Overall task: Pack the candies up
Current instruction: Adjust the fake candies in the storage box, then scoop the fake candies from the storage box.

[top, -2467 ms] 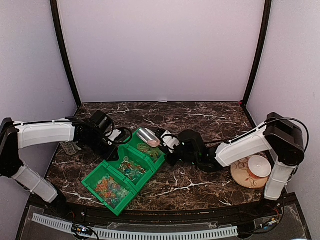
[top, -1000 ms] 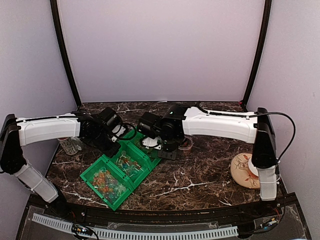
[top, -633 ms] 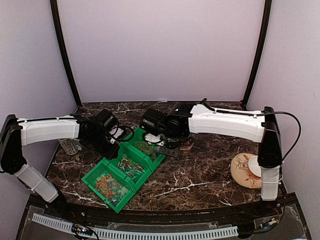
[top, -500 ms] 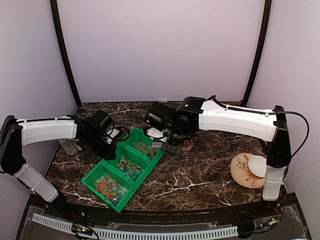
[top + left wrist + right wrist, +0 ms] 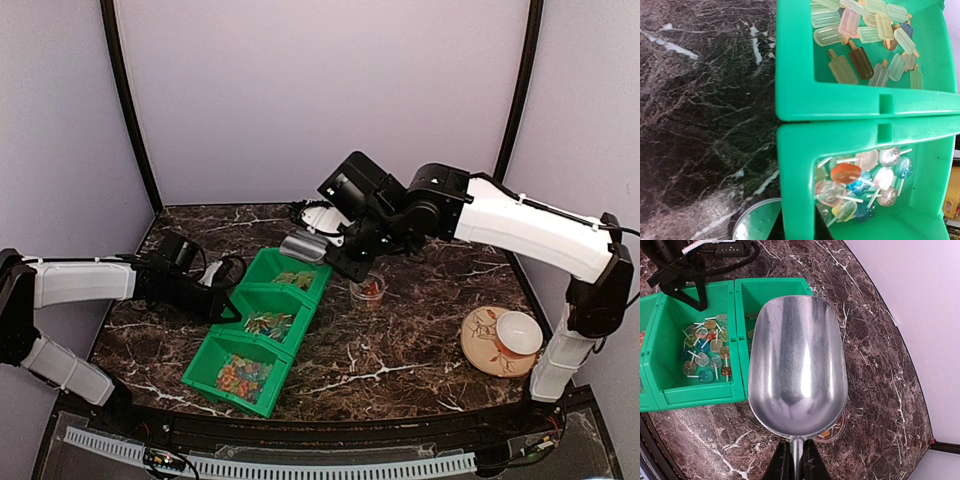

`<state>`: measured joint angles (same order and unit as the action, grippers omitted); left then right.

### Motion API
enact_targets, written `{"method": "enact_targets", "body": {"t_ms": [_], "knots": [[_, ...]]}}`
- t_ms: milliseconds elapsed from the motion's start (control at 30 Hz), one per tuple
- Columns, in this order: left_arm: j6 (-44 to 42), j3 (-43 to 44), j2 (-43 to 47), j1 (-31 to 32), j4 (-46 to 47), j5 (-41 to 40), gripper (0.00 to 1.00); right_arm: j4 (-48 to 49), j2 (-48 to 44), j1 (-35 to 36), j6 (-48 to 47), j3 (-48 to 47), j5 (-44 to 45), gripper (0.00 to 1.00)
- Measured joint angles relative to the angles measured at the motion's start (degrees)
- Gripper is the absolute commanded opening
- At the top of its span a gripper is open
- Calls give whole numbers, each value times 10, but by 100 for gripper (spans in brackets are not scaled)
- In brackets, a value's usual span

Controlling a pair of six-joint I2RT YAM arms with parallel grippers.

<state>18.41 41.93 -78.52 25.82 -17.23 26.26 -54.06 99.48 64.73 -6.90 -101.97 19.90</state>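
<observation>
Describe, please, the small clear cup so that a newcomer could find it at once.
Find the row of three green bins on the marble table. Just right of the farthest bin, near the metal scoop held aloft, stands the cup. Unlike the green bins, it is round, see-through and holds a few orange candies.

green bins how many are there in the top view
3, joined in a diagonal row left of centre: the far bin at the back, the middle bin next, and the near bin at the front. None seems hidden.
</observation>
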Motion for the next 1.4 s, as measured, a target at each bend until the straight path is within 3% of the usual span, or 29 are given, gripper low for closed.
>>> {"method": "enact_targets", "body": {"t_ms": [300, 500, 967, 1400], "knots": [[141, -119, 7, -10, 210, 123, 0, -1, 9, 0, 4, -28, -9, 0], [197, -145, 7, -10, 288, 168, 0, -19, 30, 0, 3, -41, -10, 0], [67, -43, 7, -7, 14, 32, 0, -126, 144, 1, -17, -95, 22, 0], [-3, 20, -13, 61, -72, -49, 0, -118, 233, 1, -40, -118, 15, 0]]}}
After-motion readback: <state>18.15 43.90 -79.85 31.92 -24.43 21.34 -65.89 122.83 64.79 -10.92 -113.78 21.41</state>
